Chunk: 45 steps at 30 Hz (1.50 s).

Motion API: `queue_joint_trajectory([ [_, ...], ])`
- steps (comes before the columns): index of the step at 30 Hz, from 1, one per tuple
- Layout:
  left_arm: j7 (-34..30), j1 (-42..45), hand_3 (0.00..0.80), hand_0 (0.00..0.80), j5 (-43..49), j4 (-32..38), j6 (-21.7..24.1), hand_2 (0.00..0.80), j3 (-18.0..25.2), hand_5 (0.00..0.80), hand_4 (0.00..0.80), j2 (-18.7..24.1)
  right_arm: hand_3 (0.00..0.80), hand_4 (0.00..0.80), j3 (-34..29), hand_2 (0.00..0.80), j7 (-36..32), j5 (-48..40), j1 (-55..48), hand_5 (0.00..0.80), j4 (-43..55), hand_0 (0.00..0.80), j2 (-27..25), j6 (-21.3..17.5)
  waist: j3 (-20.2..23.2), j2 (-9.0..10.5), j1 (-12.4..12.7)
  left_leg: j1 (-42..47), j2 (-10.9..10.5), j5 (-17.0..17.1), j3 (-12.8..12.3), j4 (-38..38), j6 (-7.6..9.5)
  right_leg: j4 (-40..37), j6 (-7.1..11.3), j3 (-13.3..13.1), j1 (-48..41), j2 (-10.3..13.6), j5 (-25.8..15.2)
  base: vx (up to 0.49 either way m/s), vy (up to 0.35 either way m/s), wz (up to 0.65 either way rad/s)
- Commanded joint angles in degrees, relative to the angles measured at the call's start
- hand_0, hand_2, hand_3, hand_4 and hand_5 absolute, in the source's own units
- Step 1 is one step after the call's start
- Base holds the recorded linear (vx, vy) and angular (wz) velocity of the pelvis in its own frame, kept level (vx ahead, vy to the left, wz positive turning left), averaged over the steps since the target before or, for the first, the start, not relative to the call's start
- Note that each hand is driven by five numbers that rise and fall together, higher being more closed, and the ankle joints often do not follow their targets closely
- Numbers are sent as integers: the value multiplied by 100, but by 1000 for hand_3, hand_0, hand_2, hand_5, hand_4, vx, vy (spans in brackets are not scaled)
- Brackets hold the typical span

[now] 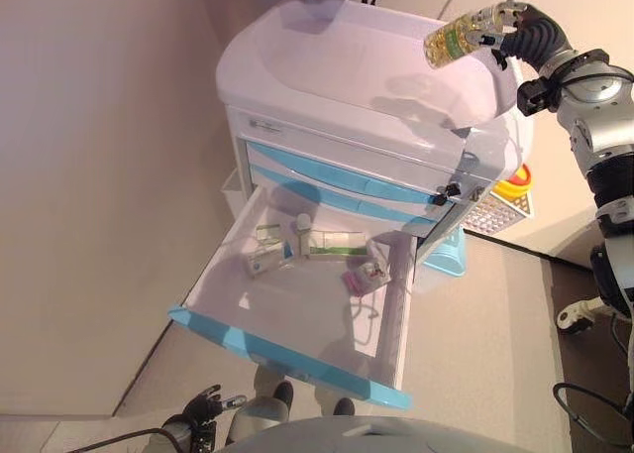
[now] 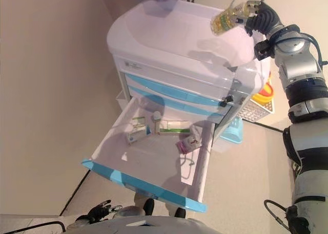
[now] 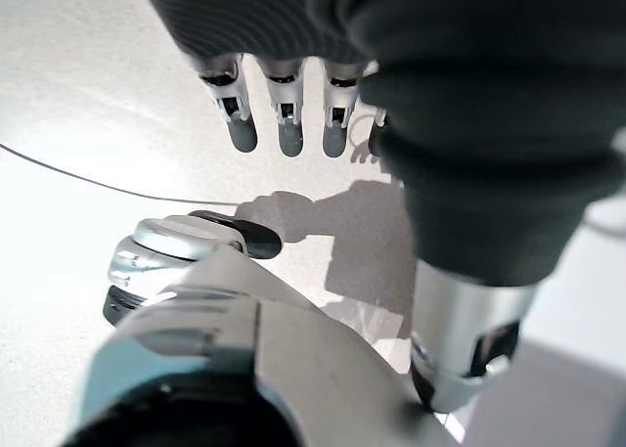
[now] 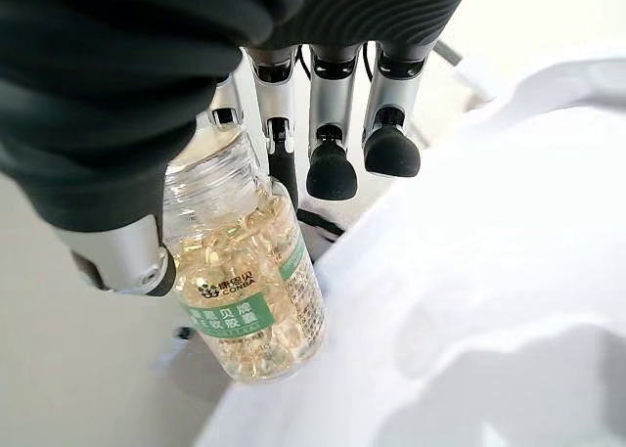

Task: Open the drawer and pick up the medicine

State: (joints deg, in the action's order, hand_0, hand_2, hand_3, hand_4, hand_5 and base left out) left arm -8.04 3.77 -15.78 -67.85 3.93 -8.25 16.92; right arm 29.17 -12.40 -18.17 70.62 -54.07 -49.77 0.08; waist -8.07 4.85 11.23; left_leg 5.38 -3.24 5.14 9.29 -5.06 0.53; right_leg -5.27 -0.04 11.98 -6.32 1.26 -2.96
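Note:
The lavender cart (image 1: 337,66) stands with its lowest blue-fronted drawer (image 1: 287,359) pulled out. In the drawer lie several medicine boxes (image 1: 332,243) and small packets (image 1: 362,275). My right hand (image 1: 525,32) is shut on a clear bottle of yellow capsules with a green label (image 1: 461,39) and holds it tilted above the cart's top, at its far right corner. The right wrist view shows the bottle (image 4: 245,281) pinched between my thumb and fingers (image 4: 330,168). My left hand (image 1: 203,405) hangs low by the floor, fingers relaxed and empty (image 3: 284,124).
A wall runs along the left of the cart. A white wire basket (image 1: 495,213) with a red and yellow thing (image 1: 513,183) stands behind the cart on the right. A light blue part (image 1: 448,257) sits at the cart's right base.

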Motion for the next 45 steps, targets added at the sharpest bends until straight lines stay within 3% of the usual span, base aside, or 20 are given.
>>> queue_joint_trajectory([
  [1,54,66,0,0,-117,-242,95,0,-367,0,0,336,800,800,482,800,325,431,1121,800,-209,800,-478,-71,72,308,312,-21,-139,-533,144,6,-116,51,395,44,-249,160,218,23,8,23],
  [12,15,-79,0,0,-331,136,221,0,-445,0,0,620,800,800,1258,800,606,1123,1612,800,-782,800,-796,239,-440,533,570,-423,-64,-465,306,41,-97,27,404,151,79,114,136,-32,-47,20],
  [29,26,24,0,0,-459,437,208,0,-471,0,0,728,800,800,1956,800,-115,1726,1901,800,-796,800,-984,82,-569,542,456,-423,-16,-451,73,6,-86,72,455,220,147,173,78,1,2,2],
  [30,14,24,0,0,-460,448,204,0,-466,0,0,731,725,725,1975,725,-131,1733,1927,725,-808,725,-982,80,-570,539,455,-421,-15,-451,61,6,-86,75,460,225,149,177,74,0,0,0],
  [32,-9,38,0,0,-457,482,186,0,-454,0,0,744,467,467,2000,467,-174,1746,1948,467,-802,467,-1003,77,-565,534,452,-417,-8,-448,40,6,-92,80,468,240,150,185,67,0,0,0],
  [33,-9,46,0,0,-453,495,185,0,-453,0,0,745,47,47,2002,47,-180,1748,1946,47,-798,47,-1011,80,-563,534,452,-418,-4,-446,32,6,-95,82,471,243,153,187,64,0,0,0],
  [34,-14,49,0,0,-444,499,189,0,-456,0,0,748,0,0,2015,0,-207,1741,1961,0,-811,0,-1017,81,-564,535,452,-422,2,-444,22,6,-97,85,473,250,157,189,62,0,0,0],
  [45,-2,57,0,0,-419,474,194,0,-467,0,0,754,0,0,1964,0,77,1660,1987,0,-887,0,-992,22,-555,511,452,-418,16,-443,-42,6,-112,88,492,294,162,199,50,-1,-2,2],
])
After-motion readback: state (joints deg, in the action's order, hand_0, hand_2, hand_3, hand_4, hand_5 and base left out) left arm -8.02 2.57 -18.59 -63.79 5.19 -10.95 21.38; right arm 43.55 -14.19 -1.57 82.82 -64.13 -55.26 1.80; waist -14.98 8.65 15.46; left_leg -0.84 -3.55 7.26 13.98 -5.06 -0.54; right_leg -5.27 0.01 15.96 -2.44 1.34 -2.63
